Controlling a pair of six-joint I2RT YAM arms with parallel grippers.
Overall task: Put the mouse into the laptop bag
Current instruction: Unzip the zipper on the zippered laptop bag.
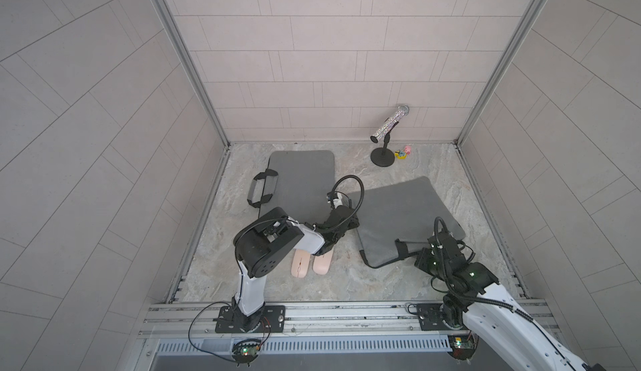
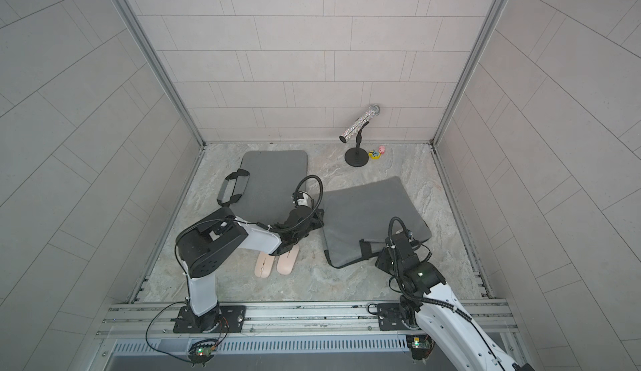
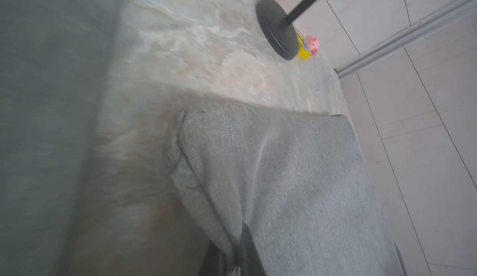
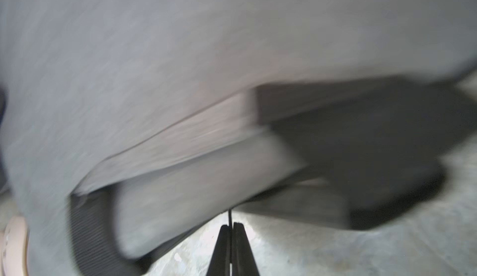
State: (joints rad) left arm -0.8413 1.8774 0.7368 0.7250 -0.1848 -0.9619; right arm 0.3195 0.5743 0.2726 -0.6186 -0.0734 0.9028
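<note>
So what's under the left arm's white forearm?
A pale pink oval mouse with a scroll slit and a plain pale pink oval beside it. The left arm covers their far ends.

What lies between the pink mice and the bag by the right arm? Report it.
Only bare table lies between the mice and that bag; the left arm overhangs the mice's far ends.
</note>
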